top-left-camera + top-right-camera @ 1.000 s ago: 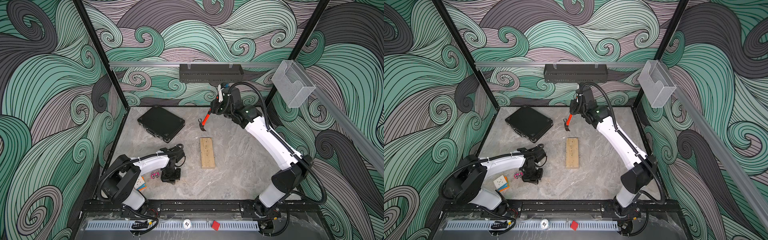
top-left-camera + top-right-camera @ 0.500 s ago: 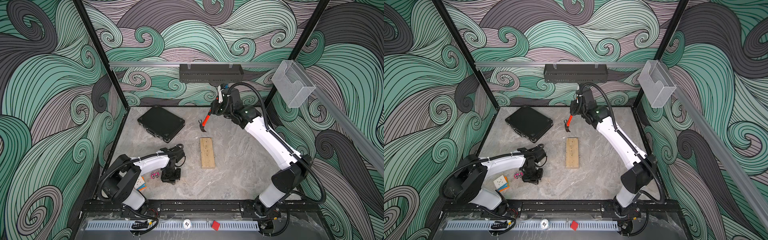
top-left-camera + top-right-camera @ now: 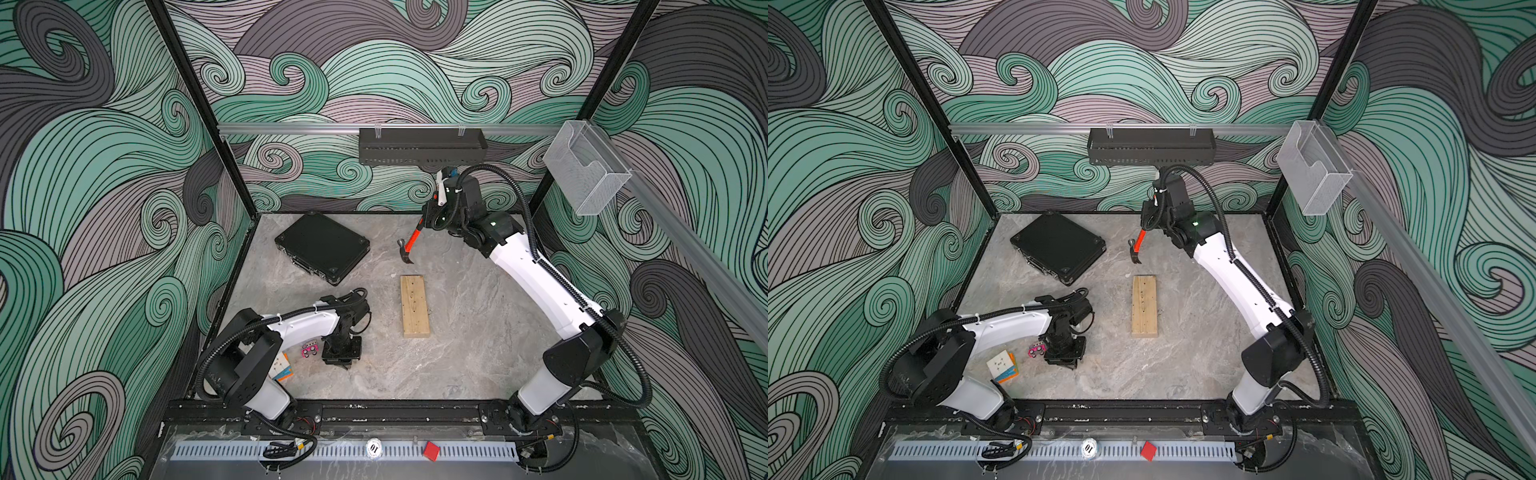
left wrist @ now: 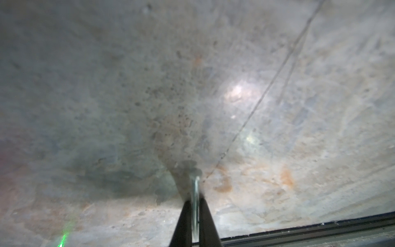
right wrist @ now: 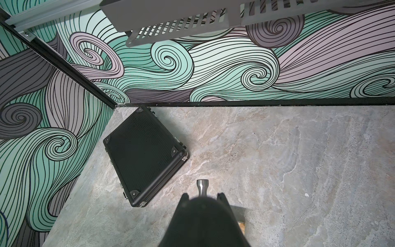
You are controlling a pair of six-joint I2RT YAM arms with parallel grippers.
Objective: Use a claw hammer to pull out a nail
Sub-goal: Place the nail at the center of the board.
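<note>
The right hand [image 3: 429,218] is clamped on the black handle of the claw hammer [image 3: 409,247], holding it up in the air over the far part of the desk [image 3: 465,332], close to the back wall. The hammer's long axis slants down from the hand toward the robot's side of the desk, with the orange neck below the grip and the steel head lowest. In both top views the claw end points toward the wooden plank [image 3: 414,305], while the right wrist view shows the round striking end of the claw hammer [image 5: 202,187] facing the back wall.

The plank lies flat, its long axis running from front to back, and its far end is just nearer the robot than the hammer head and below it. The right arm is the nearer one to that end. I judge that reaching the plank would mean bringing the head down and back toward the robot along the plank's own line.

The left hand [image 3: 1064,351] rests low on the desk to the plank's left, apart from it. Its fingers are pinched together on a slim silvery pin that looks like a nail [image 4: 195,190], its tip touching the desk. I cannot tell whether any nail stands in the plank; only dark marks show.
</note>
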